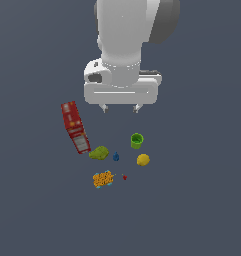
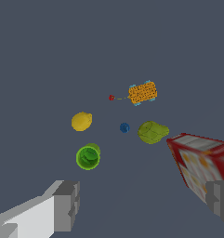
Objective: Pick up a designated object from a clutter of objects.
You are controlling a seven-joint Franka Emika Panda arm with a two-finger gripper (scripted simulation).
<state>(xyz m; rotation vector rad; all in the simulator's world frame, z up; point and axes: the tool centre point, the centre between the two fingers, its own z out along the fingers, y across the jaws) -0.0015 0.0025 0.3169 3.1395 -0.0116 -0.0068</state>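
Note:
The yellow lemon (image 1: 143, 160) lies on the grey floor, just below the green cup (image 1: 137, 140) and toward the exterior view's right of the clutter; it also shows in the wrist view (image 2: 81, 121). My gripper (image 1: 121, 108) hangs open and empty well above the clutter, up and to the exterior view's left of the lemon. Its two grey fingers (image 2: 67, 204) frame the wrist view with a wide gap between them. The green cup (image 2: 88, 157) stands upright beside the lemon.
A long red box (image 1: 75, 127) lies at the exterior view's left, also in the wrist view (image 2: 200, 163). An olive-green lump (image 1: 99, 153), tiny blue piece (image 1: 116, 157), orange speckled lump (image 1: 103, 178) and tiny red piece (image 1: 124, 177) lie near the lemon.

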